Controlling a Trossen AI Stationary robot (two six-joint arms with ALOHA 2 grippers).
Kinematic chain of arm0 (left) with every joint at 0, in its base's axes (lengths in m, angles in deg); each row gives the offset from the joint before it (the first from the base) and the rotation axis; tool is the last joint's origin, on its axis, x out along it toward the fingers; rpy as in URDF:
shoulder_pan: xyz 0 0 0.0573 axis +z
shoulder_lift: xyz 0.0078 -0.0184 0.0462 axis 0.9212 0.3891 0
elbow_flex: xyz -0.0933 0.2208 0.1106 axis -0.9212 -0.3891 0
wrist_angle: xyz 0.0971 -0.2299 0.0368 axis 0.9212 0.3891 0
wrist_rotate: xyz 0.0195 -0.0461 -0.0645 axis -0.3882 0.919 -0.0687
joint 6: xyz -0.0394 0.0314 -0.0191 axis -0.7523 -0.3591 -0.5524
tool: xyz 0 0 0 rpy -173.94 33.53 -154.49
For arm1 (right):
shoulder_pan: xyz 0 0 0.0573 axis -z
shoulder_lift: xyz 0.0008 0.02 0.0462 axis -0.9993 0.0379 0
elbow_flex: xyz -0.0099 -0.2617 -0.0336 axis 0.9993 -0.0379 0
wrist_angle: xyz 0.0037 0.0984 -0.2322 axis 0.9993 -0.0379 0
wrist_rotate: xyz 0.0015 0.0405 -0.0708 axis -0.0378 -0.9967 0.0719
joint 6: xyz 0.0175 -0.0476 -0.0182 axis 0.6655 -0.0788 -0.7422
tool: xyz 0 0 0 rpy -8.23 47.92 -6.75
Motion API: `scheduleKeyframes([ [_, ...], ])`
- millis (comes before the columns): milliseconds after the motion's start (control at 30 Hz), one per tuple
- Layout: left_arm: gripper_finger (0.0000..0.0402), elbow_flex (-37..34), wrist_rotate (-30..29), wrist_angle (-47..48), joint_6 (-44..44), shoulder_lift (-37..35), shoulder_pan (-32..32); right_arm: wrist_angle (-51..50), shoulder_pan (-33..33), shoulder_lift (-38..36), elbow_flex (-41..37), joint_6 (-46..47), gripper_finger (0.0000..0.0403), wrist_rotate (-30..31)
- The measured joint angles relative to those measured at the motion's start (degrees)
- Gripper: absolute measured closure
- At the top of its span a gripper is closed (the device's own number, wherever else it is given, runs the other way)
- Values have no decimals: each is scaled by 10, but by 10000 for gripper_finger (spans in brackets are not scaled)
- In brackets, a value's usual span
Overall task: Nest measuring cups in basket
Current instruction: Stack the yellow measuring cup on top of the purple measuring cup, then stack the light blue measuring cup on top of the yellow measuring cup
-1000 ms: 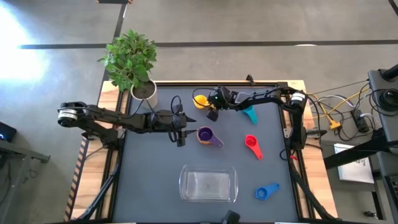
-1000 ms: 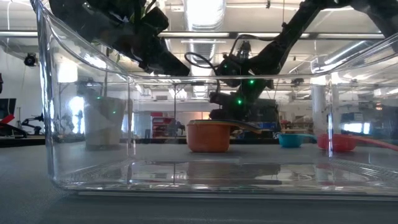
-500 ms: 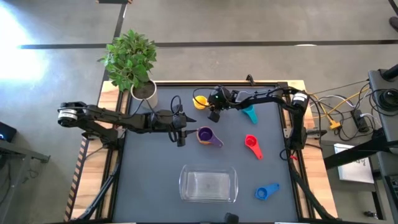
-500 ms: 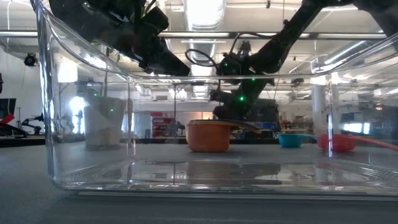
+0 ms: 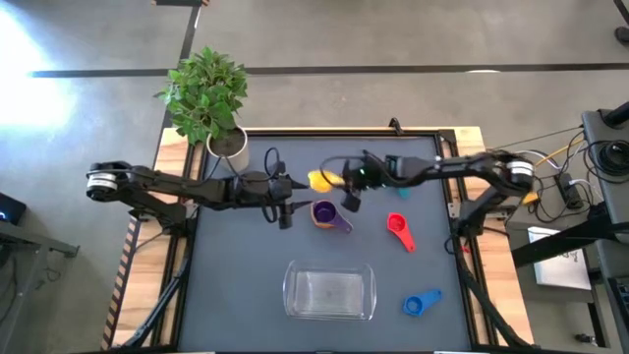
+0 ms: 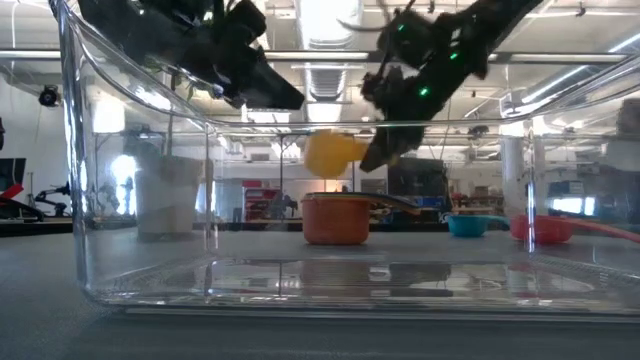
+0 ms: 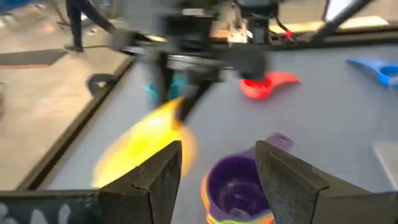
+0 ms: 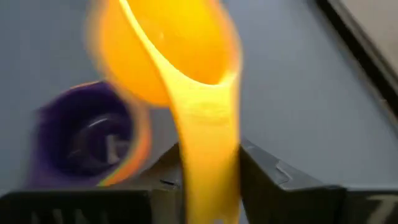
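while the clear basket [image 5: 329, 292] sits empty at the near edge, the purple cup [image 5: 323, 212], stacked in an orange one, lies beyond it, just past the left gripper's [image 5: 285, 202] parted fingers. the right gripper [image 5: 346, 183], clamped on the yellow cup's [image 5: 320, 180] handle, carries it aloft just beyond that stack, bowl foremost. grey mat [image 5: 236, 285] underneath, a potted plant [image 5: 208, 96] at the far corner.
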Motion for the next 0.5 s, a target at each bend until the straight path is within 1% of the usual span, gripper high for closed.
scheduleKeyframes([
  [133, 215, 0, -39, -16, -12, -6, 0, 1, -53, -42, -38, 40, 333, 4],
  [233, 215, 0, -56, -32, -18, -5, 0, 17, -89, -60, -61, 59, 353, 8],
  [300, 215, 0, -57, -35, -19, -5, 0, 32, -109, -64, -71, 66, 367, 31],
  [400, 215, 0, -57, -37, -22, -5, 0, 31, -123, -63, -75, 66, 386, 66],
  [500, 215, 0, -57, -39, -29, -5, 0, 31, -124, -59, -75, 65, 394, 67],
])
